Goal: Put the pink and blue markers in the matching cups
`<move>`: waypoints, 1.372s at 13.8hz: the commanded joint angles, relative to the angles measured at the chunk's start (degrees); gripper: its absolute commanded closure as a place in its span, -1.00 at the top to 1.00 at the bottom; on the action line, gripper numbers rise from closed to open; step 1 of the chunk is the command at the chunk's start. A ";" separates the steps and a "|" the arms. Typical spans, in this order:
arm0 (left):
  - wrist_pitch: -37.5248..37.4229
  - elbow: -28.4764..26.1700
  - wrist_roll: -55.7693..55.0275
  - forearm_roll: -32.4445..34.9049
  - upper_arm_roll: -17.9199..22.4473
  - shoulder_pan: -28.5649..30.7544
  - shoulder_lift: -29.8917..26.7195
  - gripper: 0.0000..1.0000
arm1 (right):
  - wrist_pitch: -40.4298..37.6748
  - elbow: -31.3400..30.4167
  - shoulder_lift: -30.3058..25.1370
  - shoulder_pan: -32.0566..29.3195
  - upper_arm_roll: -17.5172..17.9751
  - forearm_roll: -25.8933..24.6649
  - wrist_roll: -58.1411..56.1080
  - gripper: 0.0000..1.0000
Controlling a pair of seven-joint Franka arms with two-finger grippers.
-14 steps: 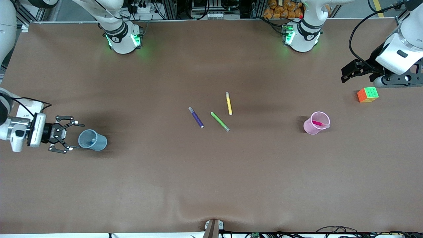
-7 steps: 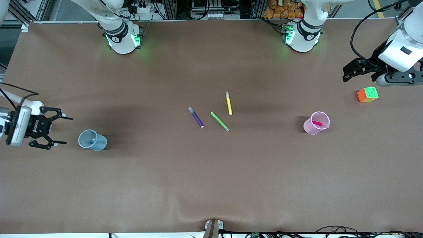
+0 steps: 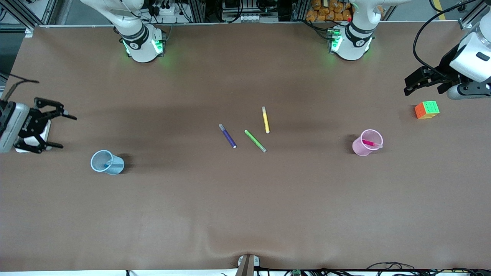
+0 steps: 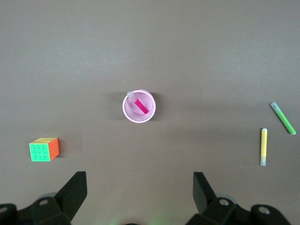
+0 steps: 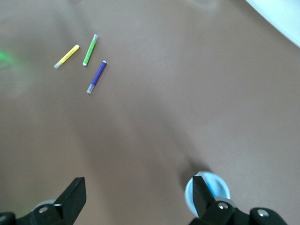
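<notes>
Both placements look done: the pink marker (image 3: 370, 143) leans in the pink cup (image 3: 364, 147); what seems the blue marker (image 3: 107, 164) sits in the blue cup (image 3: 103, 162); the right gripper (image 3: 57, 128) and left gripper (image 3: 406, 86), both spread and empty, hover at the table's ends; nothing apparently remains but parking.

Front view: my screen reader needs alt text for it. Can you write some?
A pink marker stands in a pink cup and a blue marker in a blue cup. Purple, green and yellow pens lie mid-table. Both open grippers, right and left, hover near the table's ends.
</notes>
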 commanded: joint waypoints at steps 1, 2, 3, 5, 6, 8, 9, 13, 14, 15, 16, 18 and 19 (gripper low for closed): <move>-1.90 1.19 1.02 1.03 -0.42 0.53 0.56 1.00 | -0.26 -1.67 -2.56 0.50 -0.05 -2.72 7.24 1.00; -3.39 1.19 0.67 1.03 -0.34 0.53 0.39 1.00 | -0.26 -1.67 -2.82 0.50 -0.05 -3.16 9.08 1.00; -3.93 0.93 -0.20 1.03 -0.60 0.44 -0.05 1.00 | -0.17 -1.93 -3.43 0.50 0.04 -4.03 10.32 1.00; -3.85 0.84 0.14 1.03 -0.51 0.62 0.29 1.00 | -0.26 -3.51 -6.15 1.72 -0.05 -5.79 17.23 1.00; -3.93 1.27 -0.12 1.03 -0.60 0.44 0.47 1.00 | -0.26 -3.77 -7.12 2.51 -0.14 -7.10 20.75 1.00; -3.93 2.50 -0.04 1.12 -0.60 0.44 0.56 1.00 | -0.26 -4.39 -9.14 4.36 -0.31 -9.30 27.08 1.00; -3.93 2.86 -0.04 1.12 -0.60 0.44 0.65 1.00 | -0.43 -4.48 -9.84 5.23 -0.40 -10.88 30.51 1.00; -5.34 4.70 0.32 1.03 -0.33 0.44 1.08 1.00 | -1.31 -4.39 -10.73 6.56 -0.66 -15.20 42.73 1.00; -5.69 4.62 0.32 1.03 -0.42 0.44 1.09 1.00 | -1.31 -4.39 -10.73 6.56 -1.10 -15.99 46.94 1.00; -6.30 4.79 0.32 1.12 -0.51 0.36 1.17 1.00 | -1.57 -4.22 -10.90 6.74 -1.71 -16.69 50.46 1.00; -6.66 5.32 0.40 1.12 -0.51 0.53 1.17 1.00 | -2.19 -3.96 -11.25 7.00 -1.89 -17.74 53.28 1.00; -7.36 4.97 0.58 1.12 -0.51 0.44 1.17 1.00 | -4.03 -3.87 -11.78 7.09 -2.59 -20.12 58.03 1.00; -7.54 4.71 0.58 1.12 -0.60 0.44 1.17 1.00 | -4.91 -3.78 -12.05 7.18 -2.68 -20.65 60.75 1.00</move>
